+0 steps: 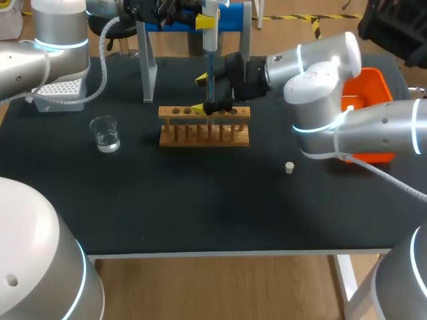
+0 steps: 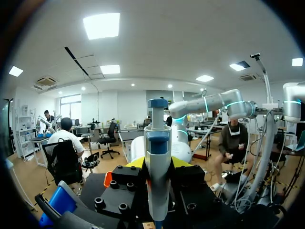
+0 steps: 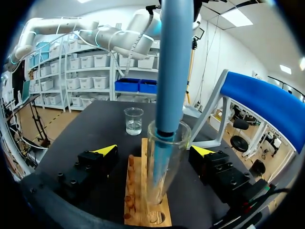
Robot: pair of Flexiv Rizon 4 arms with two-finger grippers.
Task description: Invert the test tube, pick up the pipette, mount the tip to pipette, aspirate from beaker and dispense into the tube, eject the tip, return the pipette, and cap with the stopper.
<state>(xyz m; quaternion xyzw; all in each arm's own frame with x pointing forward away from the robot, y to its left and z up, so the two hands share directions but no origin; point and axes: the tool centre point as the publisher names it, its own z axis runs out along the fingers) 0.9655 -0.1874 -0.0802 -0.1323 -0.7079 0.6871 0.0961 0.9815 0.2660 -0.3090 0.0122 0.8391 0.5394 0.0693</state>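
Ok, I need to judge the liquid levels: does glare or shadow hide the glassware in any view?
Head view: the beaker catches small highlights, its water readable. Right wrist view: the test tube is evenly lit, the pipette plain through its glass. Left wrist view: no glassware shows, only the pipette's lit body.

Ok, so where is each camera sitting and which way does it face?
Head: above and behind, facing down on the table; left arm, right arm show.
Left wrist: facing out across the room; its fingers hold the pipette.
Right wrist: facing across the table at the test tube between its open fingers.
Head and right wrist share the beaker.
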